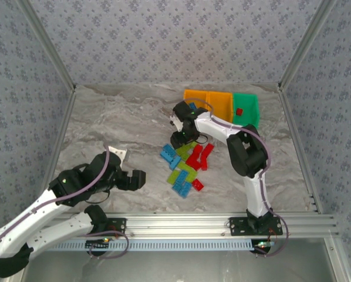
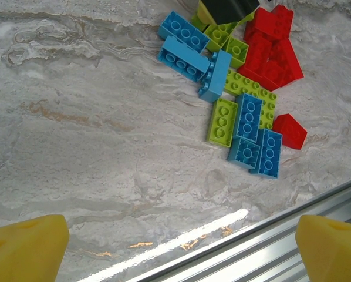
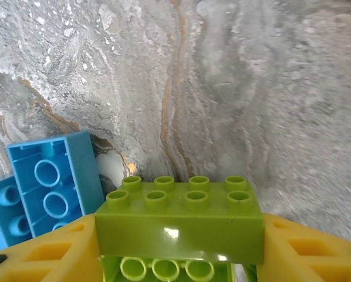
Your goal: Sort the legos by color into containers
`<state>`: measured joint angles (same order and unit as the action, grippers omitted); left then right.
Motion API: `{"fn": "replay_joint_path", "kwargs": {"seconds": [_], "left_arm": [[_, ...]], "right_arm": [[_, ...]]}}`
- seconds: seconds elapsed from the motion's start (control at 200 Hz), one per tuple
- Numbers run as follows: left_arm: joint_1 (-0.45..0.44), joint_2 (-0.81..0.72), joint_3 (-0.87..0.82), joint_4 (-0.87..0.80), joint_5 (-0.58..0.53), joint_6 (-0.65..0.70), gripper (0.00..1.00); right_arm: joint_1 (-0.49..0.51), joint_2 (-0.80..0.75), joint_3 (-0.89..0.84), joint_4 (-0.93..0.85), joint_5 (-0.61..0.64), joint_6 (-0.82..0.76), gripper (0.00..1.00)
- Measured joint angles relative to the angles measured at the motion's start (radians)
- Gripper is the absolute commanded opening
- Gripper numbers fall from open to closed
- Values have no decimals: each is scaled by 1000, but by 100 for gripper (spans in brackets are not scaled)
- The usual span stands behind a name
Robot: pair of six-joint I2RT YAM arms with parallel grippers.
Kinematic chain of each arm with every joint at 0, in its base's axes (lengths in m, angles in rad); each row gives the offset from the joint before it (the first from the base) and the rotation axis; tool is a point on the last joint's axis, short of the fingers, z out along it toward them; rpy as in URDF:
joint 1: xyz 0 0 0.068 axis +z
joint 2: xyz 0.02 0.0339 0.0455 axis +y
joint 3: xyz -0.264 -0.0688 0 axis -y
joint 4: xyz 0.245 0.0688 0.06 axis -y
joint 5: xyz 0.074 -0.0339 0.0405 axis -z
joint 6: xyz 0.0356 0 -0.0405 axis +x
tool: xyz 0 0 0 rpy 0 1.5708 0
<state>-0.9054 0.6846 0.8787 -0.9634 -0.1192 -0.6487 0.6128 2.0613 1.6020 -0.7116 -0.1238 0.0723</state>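
The legos (image 1: 186, 167) lie in a loose pile of red, blue and lime green bricks at the table's middle. My right gripper (image 1: 180, 141) is down at the pile's far edge. In the right wrist view its yellow fingers (image 3: 43, 252) press both ends of a lime green lego (image 3: 181, 226), with another lime brick (image 3: 164, 270) under it and a blue brick (image 3: 52, 182) to the left. The containers stand at the back: two orange bins (image 1: 208, 101) and a green bin (image 1: 247, 108) holding a red brick (image 1: 239, 111). My left gripper (image 1: 134, 179) is open, left of the pile, nothing between its fingers (image 2: 26, 247).
The aluminium rail (image 1: 187, 223) runs along the near edge, close under my left gripper (image 2: 181, 252). Patterned walls close in the table on three sides. Bare marble table (image 1: 117, 117) stretches left of the pile.
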Motion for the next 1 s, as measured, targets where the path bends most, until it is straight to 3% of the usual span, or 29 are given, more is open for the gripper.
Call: {"fn": "replay_joint_path", "kwargs": {"seconds": [0.21,0.365,0.45,0.575,0.62,0.78,0.999], "left_arm": [[0,-37,-8,45,18,0,99],[0,-35,-11,53,18,0,99],[0,-27,-21,55,18,-5,99],[0,-13,-34,62,17,-19,99],[0,-8,-37,66,17,-26,99],[0,-1,-44,80,14,-43,99],[0,1,-62,99,14,-53,99]], "right_arm": [[-64,-256,-68,48,81,74,49],[-207,-357,-65,140,167,140,49],[-303,-309,-35,170,178,171,49],[-394,-124,105,162,169,201,53],[-405,-60,158,155,168,204,55],[-406,90,309,80,161,217,78],[-405,62,316,32,162,224,82]]}}
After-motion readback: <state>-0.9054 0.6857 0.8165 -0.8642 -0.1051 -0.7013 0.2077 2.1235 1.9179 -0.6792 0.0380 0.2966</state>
